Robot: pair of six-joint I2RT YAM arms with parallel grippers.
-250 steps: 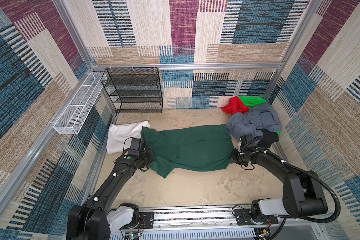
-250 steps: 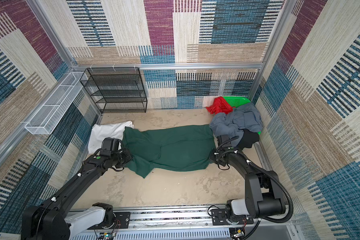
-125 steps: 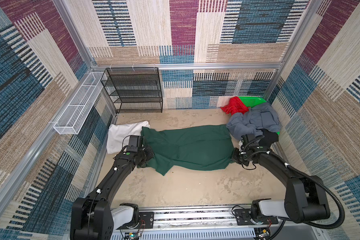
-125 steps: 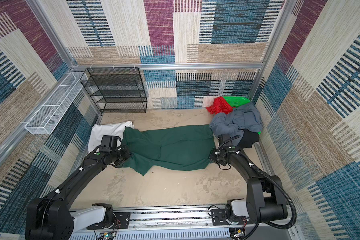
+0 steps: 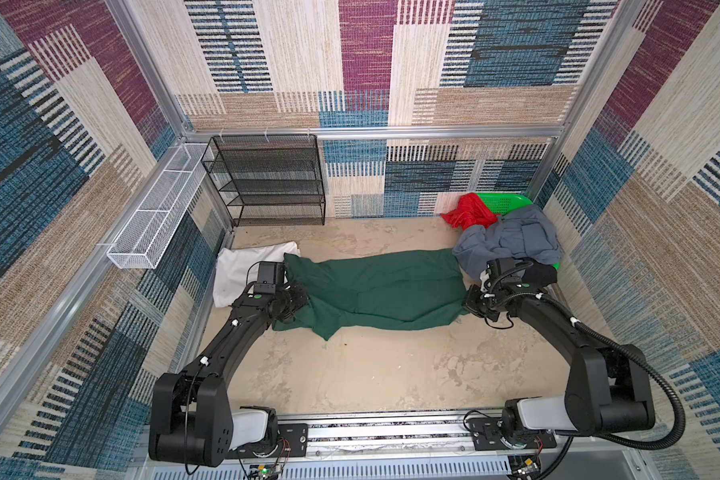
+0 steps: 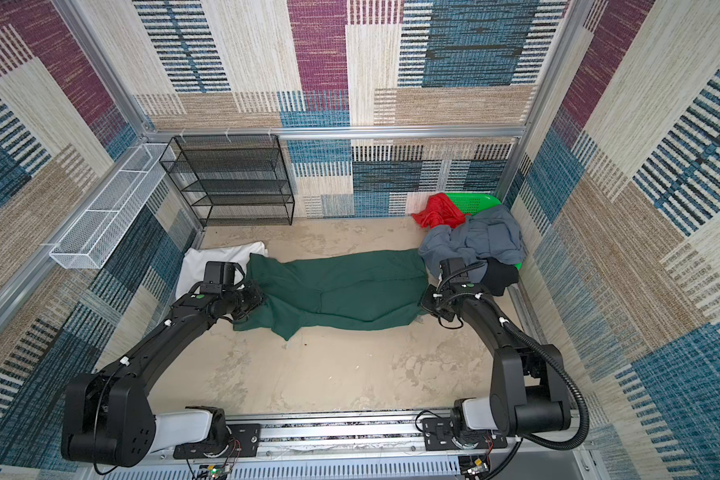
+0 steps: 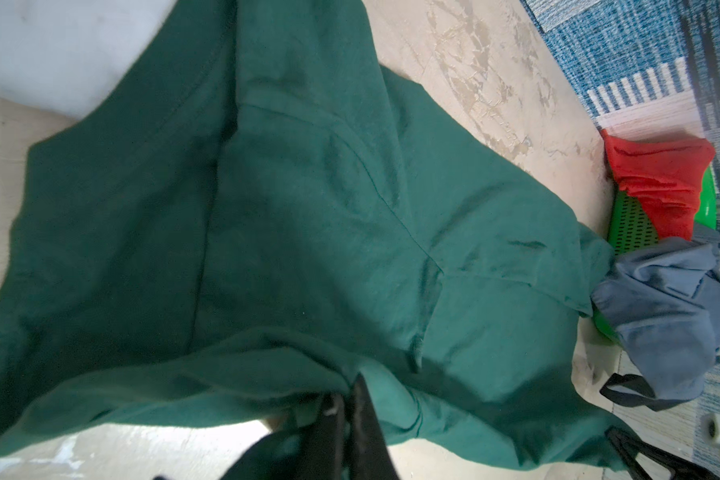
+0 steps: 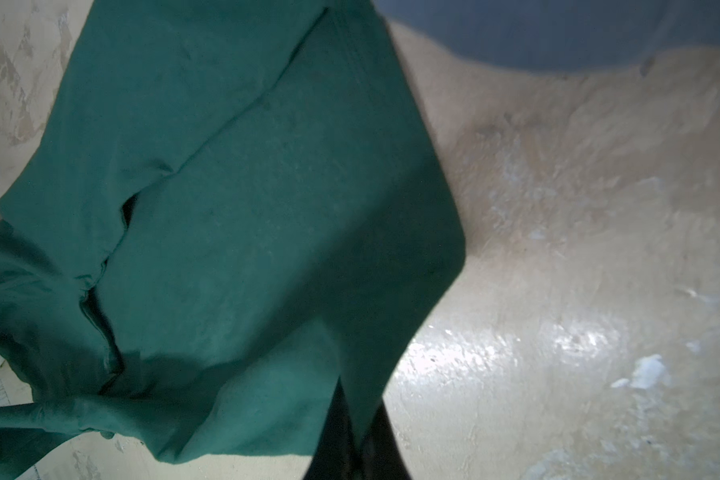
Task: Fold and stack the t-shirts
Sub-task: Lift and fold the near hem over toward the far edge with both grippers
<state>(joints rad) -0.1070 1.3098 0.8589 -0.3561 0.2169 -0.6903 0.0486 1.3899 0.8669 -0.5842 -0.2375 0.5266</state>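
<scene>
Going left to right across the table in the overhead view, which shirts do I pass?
White shirt, dark green shirt, grey-blue shirt. The red shirt and black shirt overlap the grey-blue one, so they're left out.

A: Top views bright, evenly lit and sharp, only faint shadows; walls [image 5: 38,166] bow at the frame edges.
B: Right wrist view catches glare patches on the table [image 8: 574,340]; left wrist view's softer, the white t-shirt [image 7: 59,50] blurred, washed out.

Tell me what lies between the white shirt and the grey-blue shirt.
The dark green t-shirt, spread along the table, fills that stretch from the white t-shirt to the grey-blue t-shirt; both top views show it.
</scene>
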